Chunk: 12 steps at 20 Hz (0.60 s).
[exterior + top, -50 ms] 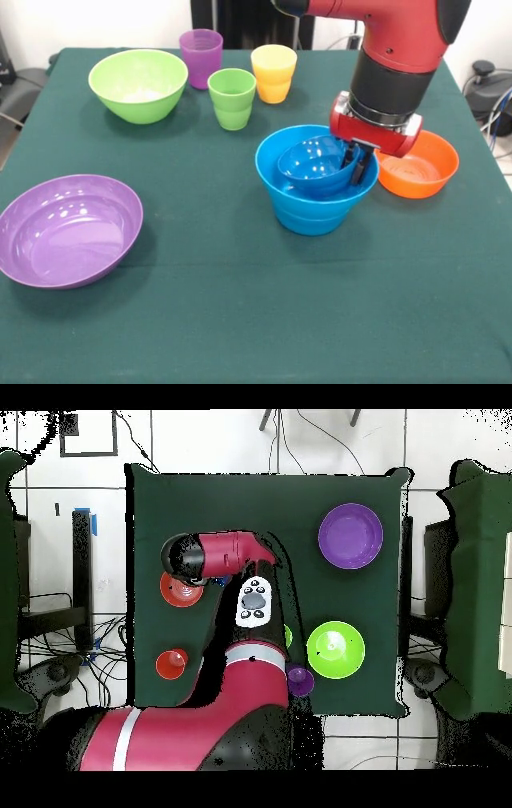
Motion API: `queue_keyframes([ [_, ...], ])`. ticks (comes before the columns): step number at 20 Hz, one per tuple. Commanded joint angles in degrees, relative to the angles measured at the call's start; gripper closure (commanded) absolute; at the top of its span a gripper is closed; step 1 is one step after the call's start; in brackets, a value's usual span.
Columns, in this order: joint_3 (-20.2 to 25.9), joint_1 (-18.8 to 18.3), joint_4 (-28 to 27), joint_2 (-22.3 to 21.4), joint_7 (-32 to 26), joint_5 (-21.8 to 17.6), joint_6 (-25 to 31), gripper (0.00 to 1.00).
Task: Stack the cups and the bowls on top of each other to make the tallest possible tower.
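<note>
A large light blue bowl (pixel 314 210) stands right of centre with a small dark blue bowl (pixel 314 164) tilted inside it. My gripper (pixel 357 163) reaches down at the right side of that pair and is shut on the dark blue bowl's raised rim. Just right of it sits a small orange bowl (pixel 418 166) (pixel 178 591). The purple cup (pixel 201 56) (pixel 299 680), green cup (pixel 232 98) and yellow cup (pixel 274 72) stand apart at the back. An orange cup (pixel 171 664) shows only from overhead, where my arm (pixel 235 549) hides both blue bowls.
A large lime green bowl (pixel 138 84) (pixel 335 649) sits at the back left and a large purple bowl (pixel 68 230) (pixel 351 535) at the front left. The green tablecloth (pixel 264 320) runs to the table's edges.
</note>
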Motion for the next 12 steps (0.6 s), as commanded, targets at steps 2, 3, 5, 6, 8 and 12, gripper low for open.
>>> queue_keyframes([
  [2, 0.9, 1.4, 1.9, 1.8, 9.7, 2.5, 0.2, 1.0],
  [3, 0.5, 1.4, 1.4, 1.9, 9.2, 2.4, 0.6, 1.0],
  [5, 0.2, 1.2, 1.0, 2.0, 8.3, 2.5, 1.5, 1.0],
  [6, -0.2, 1.3, 0.8, 2.0, 8.1, 2.3, 1.5, 1.0],
  [8, -1.0, 1.5, -0.1, 2.2, 7.5, 1.8, 1.3, 1.0],
  [12, -1.6, 1.8, 0.1, 1.3, 7.1, 2.0, 1.1, 1.0],
])
